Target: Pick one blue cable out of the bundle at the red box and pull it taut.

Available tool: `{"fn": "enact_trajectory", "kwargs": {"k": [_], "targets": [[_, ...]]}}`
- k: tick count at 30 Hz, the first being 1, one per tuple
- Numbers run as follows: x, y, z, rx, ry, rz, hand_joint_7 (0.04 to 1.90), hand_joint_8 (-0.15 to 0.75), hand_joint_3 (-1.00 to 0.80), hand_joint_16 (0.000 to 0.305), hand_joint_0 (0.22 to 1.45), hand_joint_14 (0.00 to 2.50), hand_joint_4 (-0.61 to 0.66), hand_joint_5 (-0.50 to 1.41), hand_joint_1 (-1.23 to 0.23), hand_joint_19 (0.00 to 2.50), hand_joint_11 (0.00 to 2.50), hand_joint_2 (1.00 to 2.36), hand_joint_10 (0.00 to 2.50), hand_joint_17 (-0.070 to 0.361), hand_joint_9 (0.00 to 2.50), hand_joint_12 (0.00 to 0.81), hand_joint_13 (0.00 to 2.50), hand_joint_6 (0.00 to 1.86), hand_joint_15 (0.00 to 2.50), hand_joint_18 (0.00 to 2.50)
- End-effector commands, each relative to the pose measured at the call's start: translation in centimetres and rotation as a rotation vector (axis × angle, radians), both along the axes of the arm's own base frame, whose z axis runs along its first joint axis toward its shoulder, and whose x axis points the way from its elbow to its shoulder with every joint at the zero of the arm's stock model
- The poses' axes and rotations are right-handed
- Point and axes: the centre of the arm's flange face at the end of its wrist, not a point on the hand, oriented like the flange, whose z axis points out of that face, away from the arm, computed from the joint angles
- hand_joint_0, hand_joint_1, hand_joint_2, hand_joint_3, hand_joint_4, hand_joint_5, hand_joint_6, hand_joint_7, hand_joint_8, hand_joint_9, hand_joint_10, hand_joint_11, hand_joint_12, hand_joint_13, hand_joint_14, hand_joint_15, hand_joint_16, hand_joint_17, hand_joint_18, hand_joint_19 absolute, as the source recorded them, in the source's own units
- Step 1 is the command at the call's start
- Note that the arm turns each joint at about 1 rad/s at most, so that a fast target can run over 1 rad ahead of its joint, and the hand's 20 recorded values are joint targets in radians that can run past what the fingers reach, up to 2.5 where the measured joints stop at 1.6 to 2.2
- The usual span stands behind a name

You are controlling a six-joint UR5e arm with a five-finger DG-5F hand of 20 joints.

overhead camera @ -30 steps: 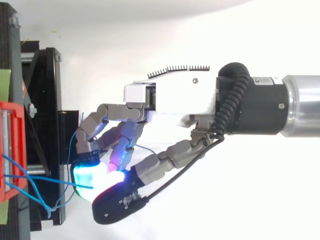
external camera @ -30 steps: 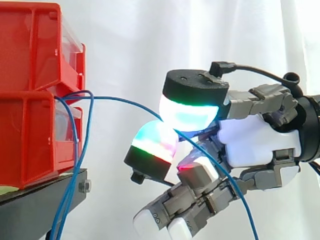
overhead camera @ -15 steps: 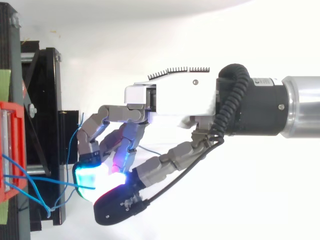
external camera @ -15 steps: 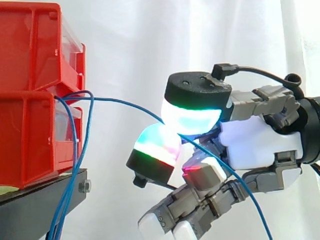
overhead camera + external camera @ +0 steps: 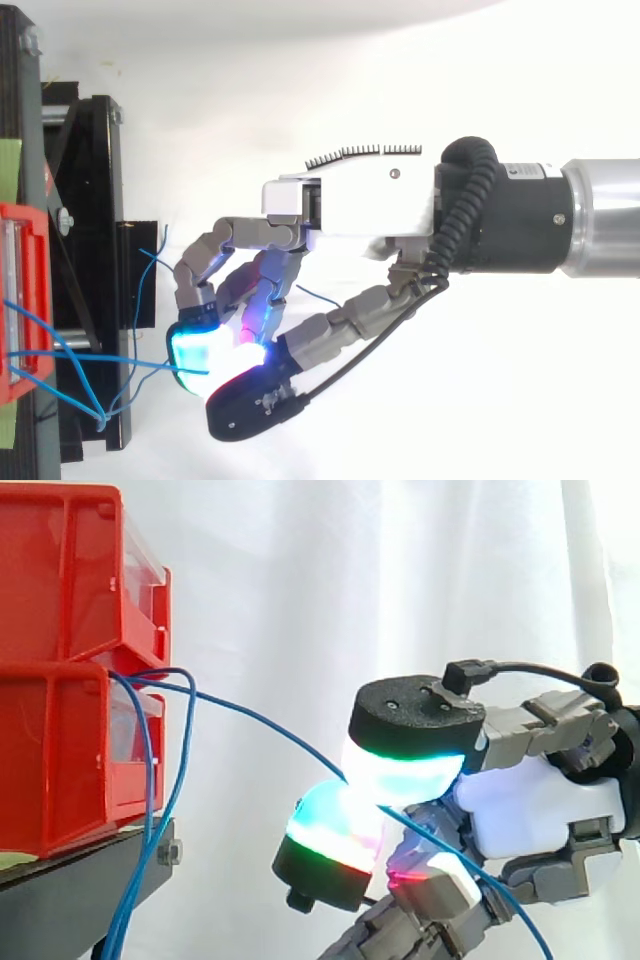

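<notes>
Pinching blue cable (image 5: 262, 725) between fingers (image 5: 405, 775)

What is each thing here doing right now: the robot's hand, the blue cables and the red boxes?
hand: shut, glowing pads pinching one cable.
pinched blue cable: runs from the boxes to the pads, nearly straight, slightly bowed.
other blue cables: hang slack in loops down past the stand.
red boxes: stacked one on the other.
black stand: under the boxes.

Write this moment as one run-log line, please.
hand: shut on blue cable | cable: gently curved from red box to hand, not yet taut | rest of bundle: hanging at box
</notes>
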Motion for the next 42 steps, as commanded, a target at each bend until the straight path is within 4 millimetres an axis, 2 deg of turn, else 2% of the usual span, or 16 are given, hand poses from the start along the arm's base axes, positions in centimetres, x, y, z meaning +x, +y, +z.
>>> {"fn": "enact_trajectory", "kwargs": {"k": [1,5,14,21,42], "targets": [[-0.6,0.0,-1.2,-0.005,0.026,0.001,1.17,0.473,0.08,0.062,0.66,0.01,0.00,-0.07,-0.92,0.28,0.80,1.00,0.01,0.139,1.20,0.441,0.69,0.92,0.23,0.69],[-1.6,0.1,-3.4,-0.001,0.053,0.002,1.15,0.474,0.07,0.062,0.66,0.01,0.00,-0.07,-0.92,0.28,0.79,1.00,0.01,0.140,1.20,0.443,0.69,0.92,0.23,0.69],[-1.7,0.3,-4.5,0.001,0.008,0.006,1.15,0.477,0.07,0.062,0.66,0.01,0.00,-0.07,-0.92,0.28,0.77,1.00,0.01,0.140,1.19,0.445,0.69,0.92,0.23,0.69],[-1.3,0.4,-4.6,0.003,-0.038,0.007,1.14,0.476,0.07,0.062,0.66,0.01,0.00,-0.07,-0.91,0.28,0.78,1.00,0.01,0.140,1.18,0.445,0.68,0.92,0.23,0.69],[-1.4,0.4,-4.7,-0.004,-0.034,0.003,1.10,0.478,0.05,0.061,0.66,0.01,0.01,-0.07,-0.91,0.28,0.72,1.01,0.01,0.137,1.14,0.440,0.67,0.93,0.24,0.66]]}}
